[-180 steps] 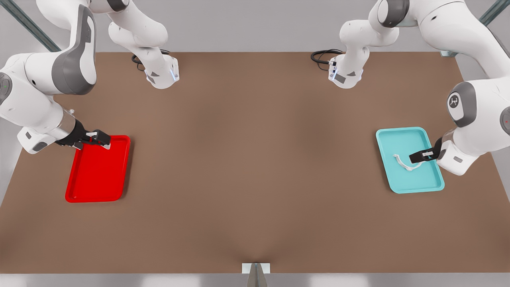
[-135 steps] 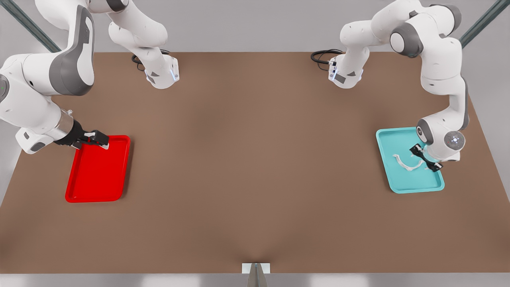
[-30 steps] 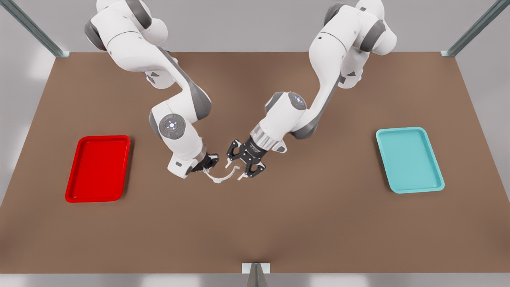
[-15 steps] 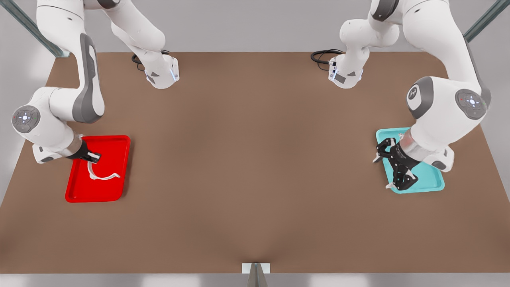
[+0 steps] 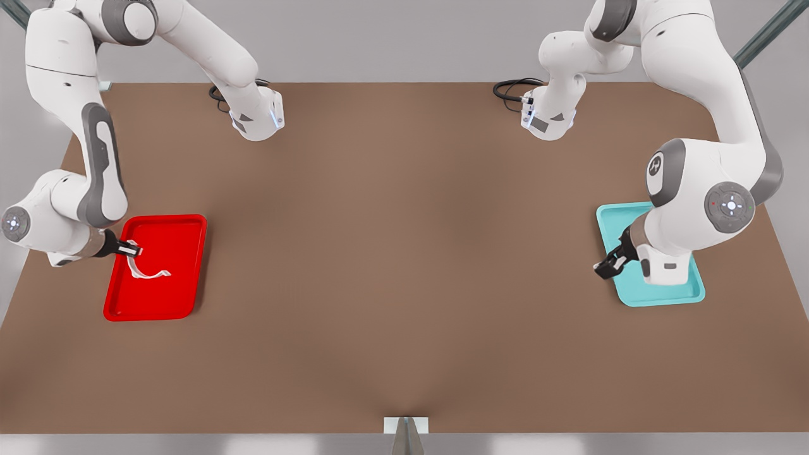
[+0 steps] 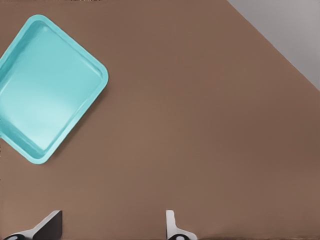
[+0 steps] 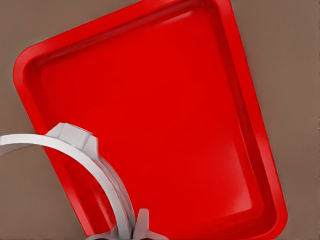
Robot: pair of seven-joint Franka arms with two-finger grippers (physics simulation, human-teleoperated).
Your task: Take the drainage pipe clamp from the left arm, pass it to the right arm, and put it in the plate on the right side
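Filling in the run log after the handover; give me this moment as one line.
phase: placing | right gripper: shut on clamp over red tray | left gripper: open, near teal tray | clamp not released

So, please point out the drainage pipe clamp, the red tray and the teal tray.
drainage pipe clamp (image 5: 150,273): front view, middle of its white arc.
red tray (image 5: 180,218): front view, far rim.
teal tray (image 6: 55,85): left wrist view, bare floor.

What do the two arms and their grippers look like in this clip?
Both arms are alike: glossy white jointed shells with grey joint caps and grey side panels, round lit discs on the wrist joints, black cables coiled at each base. The right gripper and the left gripper are black and two-fingered, with pale fingertip pads.
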